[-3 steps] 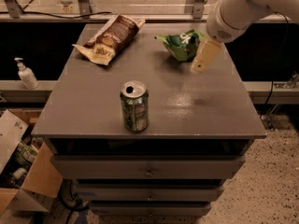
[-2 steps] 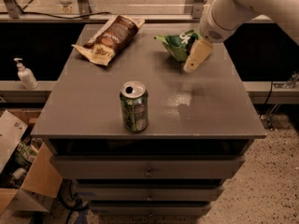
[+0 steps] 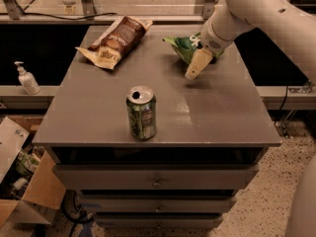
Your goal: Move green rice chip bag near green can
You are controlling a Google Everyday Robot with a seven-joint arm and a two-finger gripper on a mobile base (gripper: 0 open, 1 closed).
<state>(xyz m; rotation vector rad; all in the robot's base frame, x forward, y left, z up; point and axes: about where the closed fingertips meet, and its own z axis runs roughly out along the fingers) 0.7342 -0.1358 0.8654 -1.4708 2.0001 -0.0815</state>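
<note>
The green rice chip bag (image 3: 181, 45) lies at the back right of the grey table (image 3: 98, 112), partly hidden behind my arm. The green can (image 3: 141, 113) stands upright near the table's front edge, left of centre, with its silver top open. My gripper (image 3: 196, 65) hangs from the white arm that comes in from the upper right. It is just in front of the bag's right part, close above the table, and well behind and to the right of the can.
A longer brown and cream snack bag (image 3: 114, 40) lies at the back left of the table. A soap dispenser (image 3: 26, 78) stands on a ledge to the left. Cardboard boxes (image 3: 19, 181) sit on the floor at lower left. Drawers (image 3: 157, 177) are below the tabletop.
My gripper has moved left and slightly down, closer over the front of the green bag. The bag, the can and the brown bag have not moved.
</note>
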